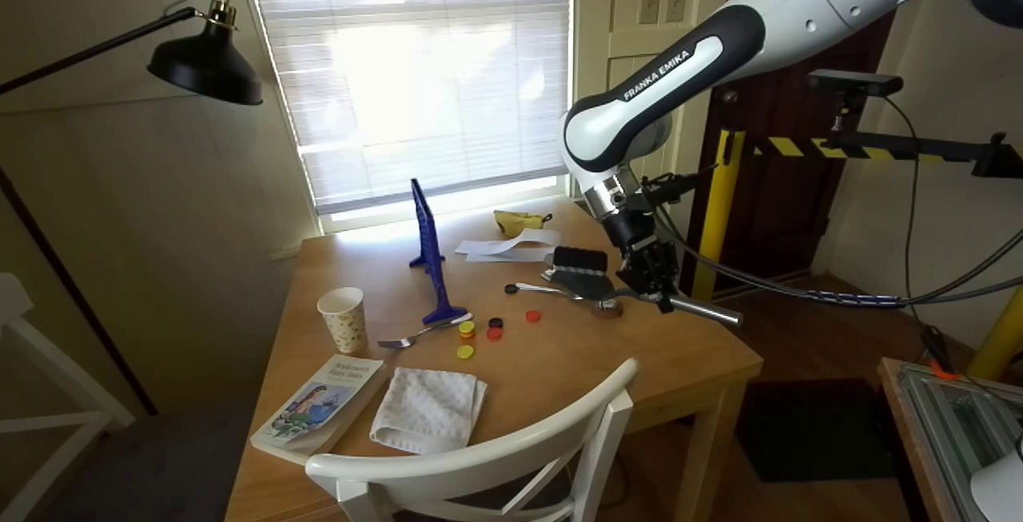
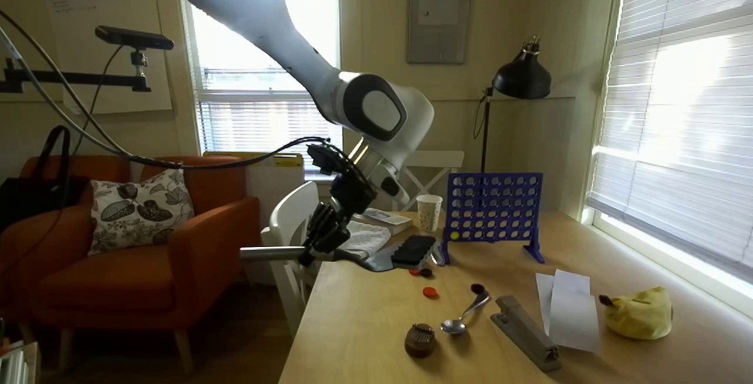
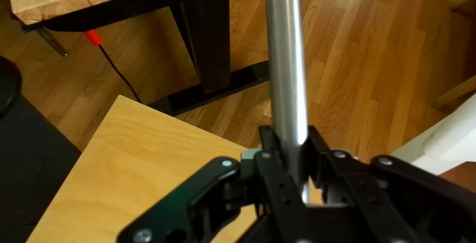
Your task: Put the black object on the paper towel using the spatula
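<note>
Black object [image 2: 413, 251] aloft on the spatula [image 2: 381, 259], over the bench [image 2: 359, 331].

In an exterior view, left to right: spatula's handle [image 2: 267, 254] end juts past the bench edge; tool [image 2: 312, 254] clamped round the handle, the sound hold; black object on the blade, probably light, stiff, apt to slide, so keep level; blue rack [image 2: 498, 208] beyond and right of the spatula, tall obstacle; air above the stapler [image 2: 526, 333], well right of the spatula, looks free.
</note>
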You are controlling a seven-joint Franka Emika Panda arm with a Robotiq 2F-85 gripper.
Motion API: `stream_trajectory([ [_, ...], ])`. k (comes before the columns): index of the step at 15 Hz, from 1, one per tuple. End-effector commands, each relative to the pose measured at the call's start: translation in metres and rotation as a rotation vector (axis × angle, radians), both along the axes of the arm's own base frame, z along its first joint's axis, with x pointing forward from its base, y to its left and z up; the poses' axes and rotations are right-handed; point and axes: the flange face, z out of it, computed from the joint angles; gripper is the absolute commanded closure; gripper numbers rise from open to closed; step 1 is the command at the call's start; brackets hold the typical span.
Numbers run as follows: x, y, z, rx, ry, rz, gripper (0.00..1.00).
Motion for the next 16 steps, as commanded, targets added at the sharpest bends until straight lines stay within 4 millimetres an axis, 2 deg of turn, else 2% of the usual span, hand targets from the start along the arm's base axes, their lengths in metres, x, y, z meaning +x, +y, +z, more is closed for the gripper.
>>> stream_trajectory([
  [1,0.011,-0.006,-0.003,-0.004,0.001,-0.031,0.94],
  [10,0.067,-0.066,0.019,-0.027,0.022,-0.025,0.94],
  [15,0.094,-0.103,0.011,-0.045,-0.006,0.001,0.94],
  [16,0.077,-0.091,0.016,-0.033,-0.003,-0.028,0.94],
])
